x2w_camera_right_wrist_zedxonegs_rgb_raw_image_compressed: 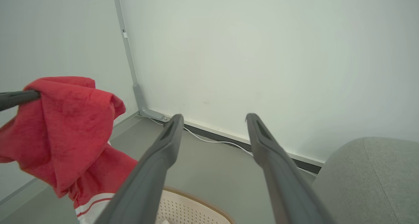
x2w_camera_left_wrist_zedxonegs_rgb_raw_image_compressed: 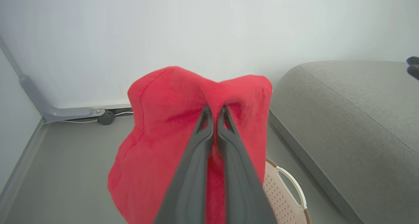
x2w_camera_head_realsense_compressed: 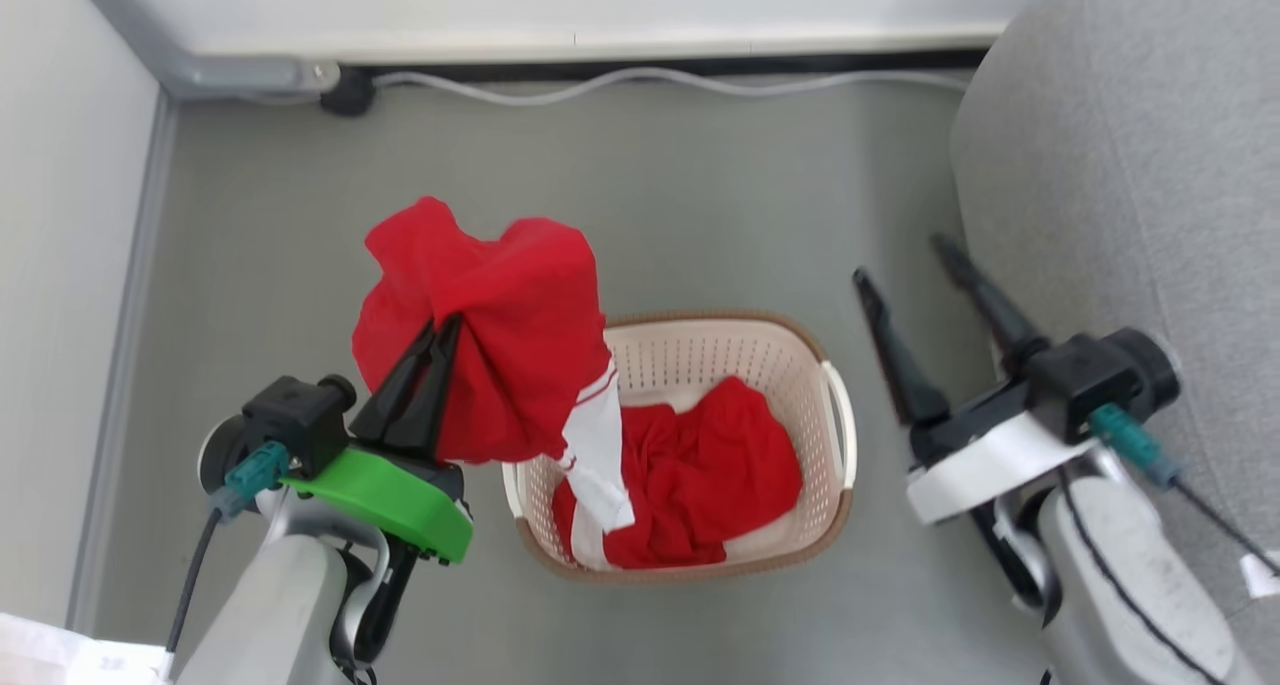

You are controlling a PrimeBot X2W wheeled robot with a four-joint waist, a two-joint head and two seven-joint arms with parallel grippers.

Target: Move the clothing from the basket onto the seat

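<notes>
My left gripper [x2w_camera_head_realsense_compressed: 443,327] is pinched shut on a red garment [x2w_camera_head_realsense_compressed: 510,315], held high at ten o'clock of the basket [x2w_camera_head_realsense_compressed: 722,321] so its white-striped tail hangs free, while more clothing [x2w_camera_head_realsense_compressed: 715,475] lies inside and my right gripper [x2w_camera_head_realsense_compressed: 900,260] hangs spread and empty beside the seat [x2w_camera_head_realsense_compressed: 1130,165] at three o'clock.

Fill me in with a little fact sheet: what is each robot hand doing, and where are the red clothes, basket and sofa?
Left gripper: shut on a red garment, held in the air, its white-striped end hanging over the basket
Right gripper: open, holding nothing
Basket: on the floor, more red clothing inside
Seat: grey, on the robot's right, no clothing on the visible part
</notes>
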